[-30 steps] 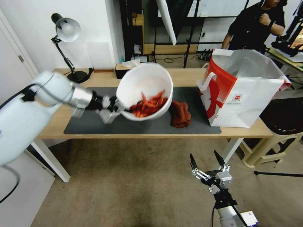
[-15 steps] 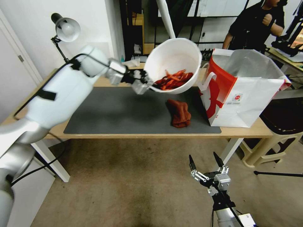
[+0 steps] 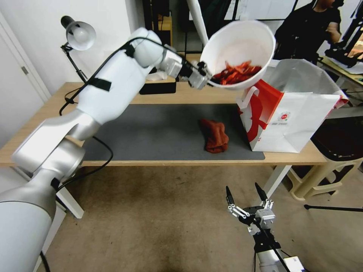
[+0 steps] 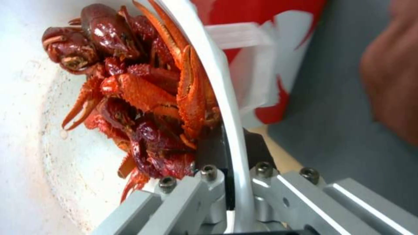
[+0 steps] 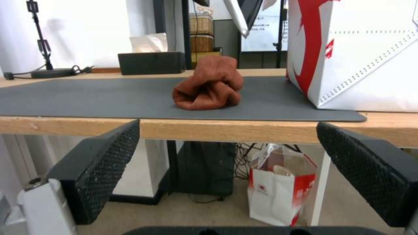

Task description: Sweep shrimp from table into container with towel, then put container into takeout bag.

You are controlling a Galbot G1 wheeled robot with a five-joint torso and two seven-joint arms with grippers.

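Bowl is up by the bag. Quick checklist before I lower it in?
1. Grip: left gripper clamped on the bowl rim: ok.
2. Load: shrimp inside the bowl, though it is tilted: ok.
3. Bag upright, mouth open: ok.
4. Bowl over the opening: not ok, it hangs above the bag's near red edge.
5. Cloth lies on the mat, apart from the bag: ok.
6. Right gripper open, low in front of the table: ok.
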